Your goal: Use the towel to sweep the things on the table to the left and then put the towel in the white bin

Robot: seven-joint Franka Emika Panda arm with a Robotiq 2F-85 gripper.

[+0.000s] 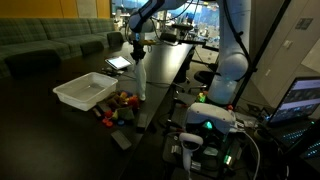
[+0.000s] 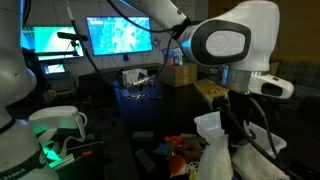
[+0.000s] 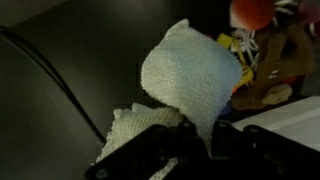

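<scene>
The towel (image 1: 138, 82) is hanging from the jaws as a bunched vertical strip. Its lower end is reaching down to the things (image 1: 120, 104) on the desk (image 3: 90, 40). In the wrist view the towel (image 3: 190, 75) is filling the centre of the picture, and one rounded fold is standing out ahead of the jaws. The jaws are standing narrow and are pinching the upper part of the cloth between them. In an exterior view the towel (image 2: 215, 150) is showing below the wrist as a pale, crumpled mass.

The things (image 3: 262, 55) are lying in a loose cluster just beside the towel, with red, yellow and brown pieces showing. Whether they are touching the edge of the cloth cannot be told. In an exterior view the things (image 2: 180, 152) are sitting low, next to the cloth.

The white bin (image 1: 85, 92) is resting on the desk, and the things are lying by one of its corners. The towel is hanging outside the bin. A tablet (image 1: 118, 62) with a lit screen is lying on the desk beyond the bin. A dark cable (image 3: 50, 85) is running across the desk in the wrist view. The arm (image 1: 232, 60) is reaching over the desk from its white base.
</scene>
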